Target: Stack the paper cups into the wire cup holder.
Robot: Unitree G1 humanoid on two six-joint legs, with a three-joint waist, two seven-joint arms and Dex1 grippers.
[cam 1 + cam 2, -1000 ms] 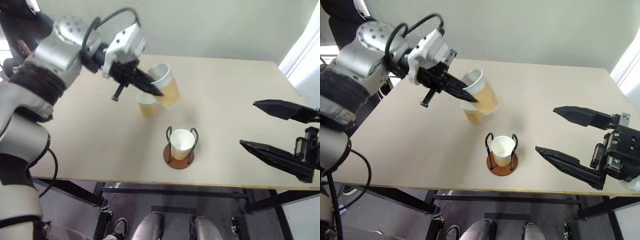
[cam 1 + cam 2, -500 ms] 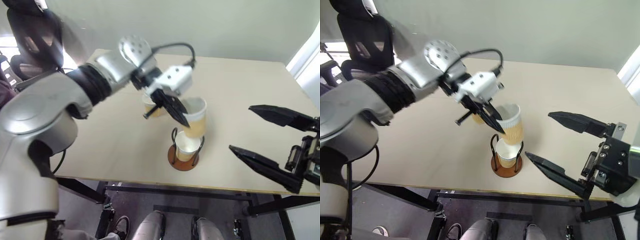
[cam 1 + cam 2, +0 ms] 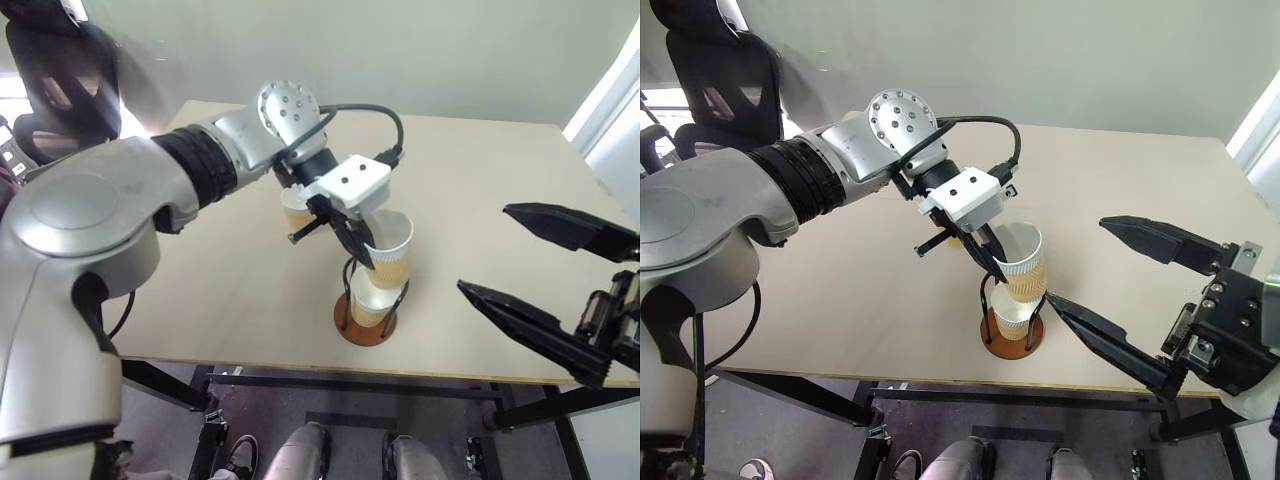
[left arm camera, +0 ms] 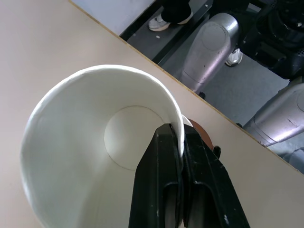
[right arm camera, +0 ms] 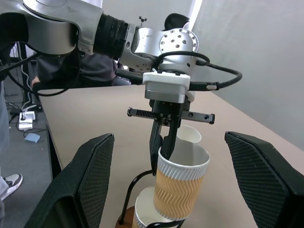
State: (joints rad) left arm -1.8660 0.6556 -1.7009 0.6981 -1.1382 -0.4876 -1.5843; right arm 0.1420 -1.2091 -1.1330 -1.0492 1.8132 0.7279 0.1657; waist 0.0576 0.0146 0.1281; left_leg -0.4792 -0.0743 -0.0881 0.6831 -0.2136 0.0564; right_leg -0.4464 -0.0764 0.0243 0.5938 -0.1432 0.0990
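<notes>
Ribbed tan paper cup (image 5: 181, 187); white inside

Ribbed matt paper cup (image 5: 181, 191), smooth beige tabletop (image 3: 200, 290) (matt), thin blk wire holder (image 3: 349, 282), glossy base.

Tilted paper cup (image 3: 388, 255) entering wire cup holder (image 3: 364, 322)

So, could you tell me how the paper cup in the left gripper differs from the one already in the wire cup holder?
The held cup is pinched at its rim by the shut left gripper; the cup in the holder is gripped by nothing. The held cup hangs tilted above the wire cup holder, its bottom just entering the lower cup, which stands upright on the holder's base. Both are tan outside, white inside.
</notes>
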